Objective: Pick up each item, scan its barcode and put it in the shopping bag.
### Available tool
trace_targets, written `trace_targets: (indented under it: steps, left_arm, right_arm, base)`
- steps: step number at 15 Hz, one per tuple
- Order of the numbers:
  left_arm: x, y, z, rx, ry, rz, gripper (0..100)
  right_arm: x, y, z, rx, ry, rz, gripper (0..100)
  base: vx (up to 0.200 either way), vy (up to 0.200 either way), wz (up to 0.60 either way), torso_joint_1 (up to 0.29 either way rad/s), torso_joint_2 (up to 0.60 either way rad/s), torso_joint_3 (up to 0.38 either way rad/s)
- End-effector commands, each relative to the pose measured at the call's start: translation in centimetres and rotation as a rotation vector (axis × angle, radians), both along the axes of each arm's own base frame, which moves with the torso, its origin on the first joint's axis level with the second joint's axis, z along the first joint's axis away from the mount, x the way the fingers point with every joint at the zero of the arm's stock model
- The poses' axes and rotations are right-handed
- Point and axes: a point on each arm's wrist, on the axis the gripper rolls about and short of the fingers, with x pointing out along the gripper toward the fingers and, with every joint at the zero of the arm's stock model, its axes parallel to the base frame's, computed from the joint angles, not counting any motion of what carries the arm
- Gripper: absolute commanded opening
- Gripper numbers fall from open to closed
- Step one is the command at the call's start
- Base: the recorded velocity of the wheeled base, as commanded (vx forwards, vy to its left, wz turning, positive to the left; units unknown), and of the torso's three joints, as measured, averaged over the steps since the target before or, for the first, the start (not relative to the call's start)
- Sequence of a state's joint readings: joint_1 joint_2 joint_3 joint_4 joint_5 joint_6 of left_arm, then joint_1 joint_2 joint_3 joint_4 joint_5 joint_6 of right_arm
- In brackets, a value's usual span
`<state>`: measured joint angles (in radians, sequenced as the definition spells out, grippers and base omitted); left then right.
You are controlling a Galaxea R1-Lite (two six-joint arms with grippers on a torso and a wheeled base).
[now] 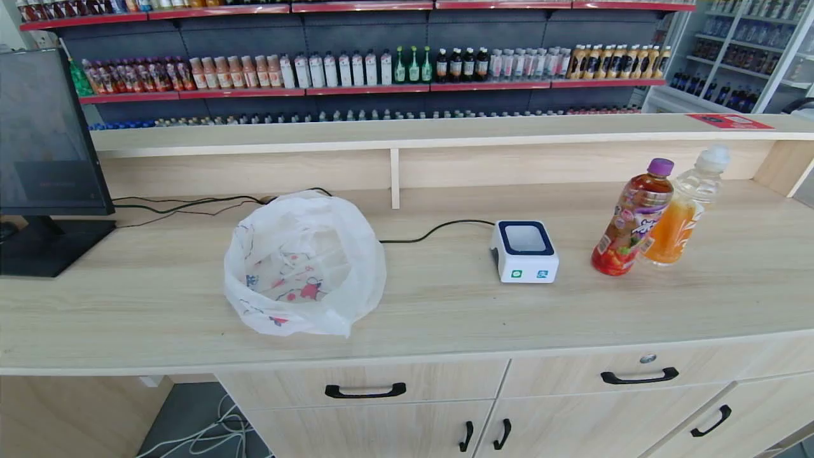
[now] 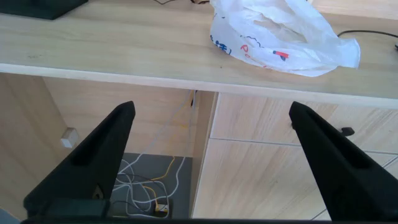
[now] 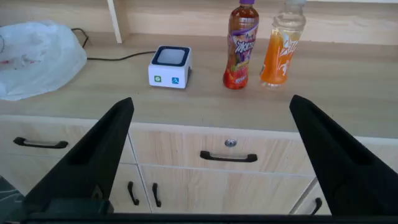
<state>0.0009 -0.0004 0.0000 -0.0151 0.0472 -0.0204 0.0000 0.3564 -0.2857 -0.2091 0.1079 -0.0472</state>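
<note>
Bag (image 1: 304, 264) sits open-mouthed on the counter (image 1: 445, 305), left of the scanner (image 1: 524, 250). Red bottle (image 1: 633, 217) and orange bottle (image 1: 683, 207) (part full) stand side by side to its right. Left gripper (image 2: 212, 112) and right gripper (image 3: 211, 106) are spread wide.

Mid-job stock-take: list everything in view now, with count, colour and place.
counter: one, light wood, black-handled drawers below
scanner: one, white with dark rim, mid-counter
shopping bag: one, white with printed pattern, open, left of scanner
purple-capped bottle: one, reddish drink, right of scanner
orange drink bottle: one, pale cap, beside purple-capped bottle
monitor: one, black, counter's far left
shelves: several, red-edged, stocked with drinks, behind counter
left gripper: one, black, fingers open, facing shopping bag
right gripper: one, black, fingers open, facing both bottles
</note>
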Motion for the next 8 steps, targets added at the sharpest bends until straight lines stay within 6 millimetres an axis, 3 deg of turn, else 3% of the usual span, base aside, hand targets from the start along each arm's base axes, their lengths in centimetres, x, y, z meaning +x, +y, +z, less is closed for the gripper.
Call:
trace_targets:
  steps: [1,2,3,4,8]
  left_arm:
    - [0.0,0.0,0.0,-0.001,0.0,0.001,100]
    - [0.0,0.0,0.0,-0.001,0.0,0.001,100]
    - [0.0,0.0,0.0,-0.001,0.0,0.001,100]
    - [0.0,0.0,0.0,-0.001,0.0,0.001,100]
    - [0.0,0.0,0.0,-0.001,-0.001,0.001,100]
  right_arm:
    - [14.0,0.1,7.6,0.019,-0.071,0.018,100]
    - [15.0,0.1,7.5,0.022,-0.08,0.019,100]
    - [18.3,0.1,6.9,0.033,-0.092,0.024,100]
    - [20.0,0.1,5.9,0.04,-0.06,0.025,100]
    - [22.2,0.1,3.3,0.086,0.013,0.044,100]
  base:
    - [0.0,0.0,0.0,0.0,0.0,0.0]
    - [0.0,0.0,0.0,0.0,0.0,0.0]
    - [0.0,0.0,0.0,0.0,0.0,0.0]
    - [0.0,0.0,0.0,0.0,0.0,0.0]
    - [0.0,0.0,0.0,0.0,0.0,0.0]
